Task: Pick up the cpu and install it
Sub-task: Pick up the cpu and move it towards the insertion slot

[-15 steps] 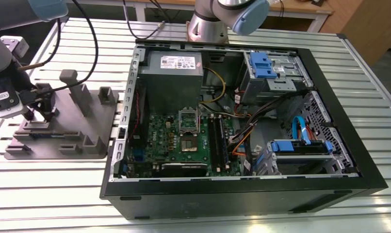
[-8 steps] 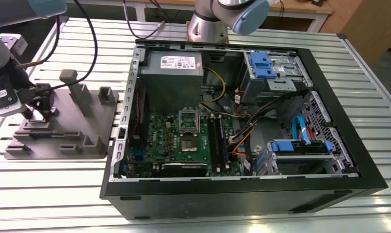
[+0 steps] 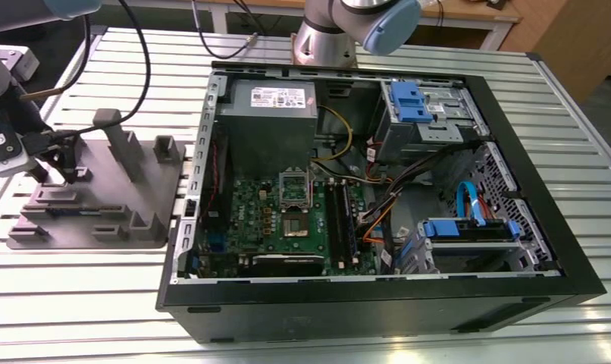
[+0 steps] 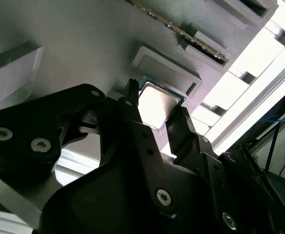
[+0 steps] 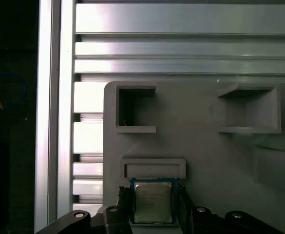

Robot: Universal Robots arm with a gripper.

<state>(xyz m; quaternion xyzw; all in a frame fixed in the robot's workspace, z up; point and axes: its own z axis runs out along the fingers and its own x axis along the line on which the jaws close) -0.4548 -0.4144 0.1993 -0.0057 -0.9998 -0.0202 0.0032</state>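
Gripper (image 3: pixel 54 176) low over grey fixture tray (image 3: pixel 93 189) at the exterior view's left | cpu (image 5: pixel 153 201) lies on the tray beside a raised ledge (image 5: pixel 153 167), between the two black fingers (image 4: pixel 132 105), one at each side, close to its edges; real grip not clear | computer case (image 3: pixel 386 197) lies open at right, motherboard (image 3: pixel 285 224) inside.

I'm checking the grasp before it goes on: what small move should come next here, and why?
Probably lift the cpu slightly to check the hold. In both wrist views the gripper straddles the chip, one jaw on either side, with the chip resting on the grey fixture, not yet lifted.
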